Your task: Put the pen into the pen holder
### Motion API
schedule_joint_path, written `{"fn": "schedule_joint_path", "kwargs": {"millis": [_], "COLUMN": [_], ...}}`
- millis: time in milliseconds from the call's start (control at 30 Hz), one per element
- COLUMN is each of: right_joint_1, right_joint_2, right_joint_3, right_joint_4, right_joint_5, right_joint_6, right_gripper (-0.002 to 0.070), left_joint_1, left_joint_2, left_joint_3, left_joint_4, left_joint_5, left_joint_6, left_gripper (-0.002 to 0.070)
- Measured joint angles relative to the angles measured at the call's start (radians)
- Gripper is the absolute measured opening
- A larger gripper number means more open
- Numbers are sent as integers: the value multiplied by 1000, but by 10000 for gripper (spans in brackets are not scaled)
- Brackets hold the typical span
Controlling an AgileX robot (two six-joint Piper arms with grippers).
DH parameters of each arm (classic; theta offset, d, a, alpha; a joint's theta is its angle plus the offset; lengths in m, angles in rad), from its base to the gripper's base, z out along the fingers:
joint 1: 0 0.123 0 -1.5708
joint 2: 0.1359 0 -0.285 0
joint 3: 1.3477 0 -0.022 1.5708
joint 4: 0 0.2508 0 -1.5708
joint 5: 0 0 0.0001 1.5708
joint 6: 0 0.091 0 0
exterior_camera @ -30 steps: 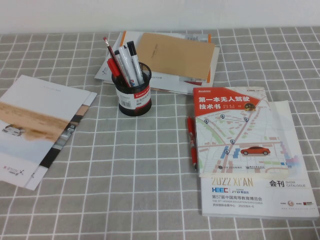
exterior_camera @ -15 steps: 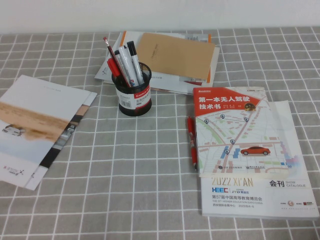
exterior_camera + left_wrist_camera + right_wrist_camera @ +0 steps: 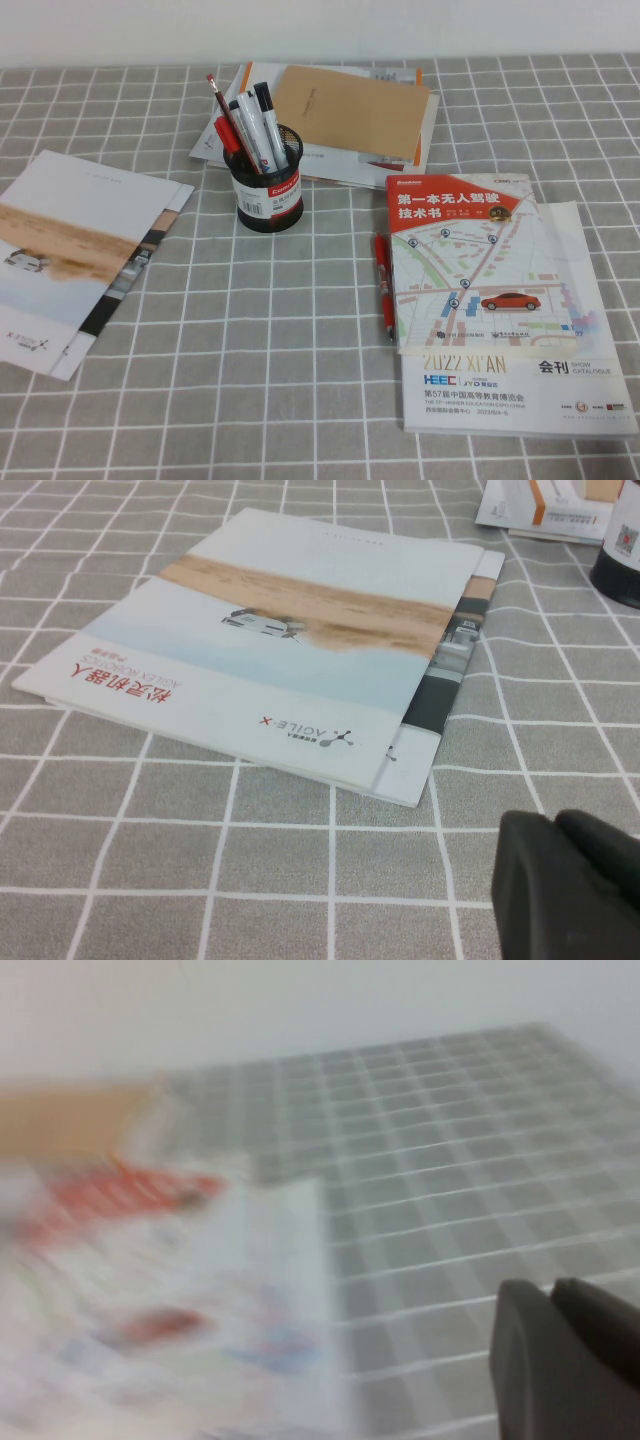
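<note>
pen (image 3: 384, 287) on cloth, beyond both jaws

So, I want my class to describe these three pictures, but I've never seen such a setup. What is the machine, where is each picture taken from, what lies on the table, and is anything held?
It is a two-armed robot with a gripper on each arm. One picture looks down from a raised camera on the robot's side; neither arm shows there. The other two come from cameras on the wrists.

On the grey checked tablecloth lie the red pen, touching or nearly touching the left edge of a stack of catalogues, the black mesh pen holder already holding markers, a brochure at the left, and a brown envelope on papers at the back.

The left gripper hangs low near the brochure. The right gripper hangs by the catalogues, jaws shut; its picture is blurred. Nothing is held.
</note>
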Motion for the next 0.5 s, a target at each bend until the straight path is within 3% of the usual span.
{"fn": "schedule_joint_path", "kwargs": {"millis": [233,333,500], "right_joint_1": [0,0,0], "right_joint_2": [0,0,0], "right_joint_3": [0,0,0], "right_joint_4": [832,961,999], "right_joint_5": [-29,-63,-57], "right_joint_6": [216,195,13], "right_gripper": [-13,-13,-13], "left_joint_1": [0,0,0], "left_joint_2": [0,0,0], "left_joint_3": [0,0,0], "left_joint_4": [0,0,0], "left_joint_5": [0,0,0], "left_joint_6": [0,0,0], "left_gripper": [-3,-3,-3]}}
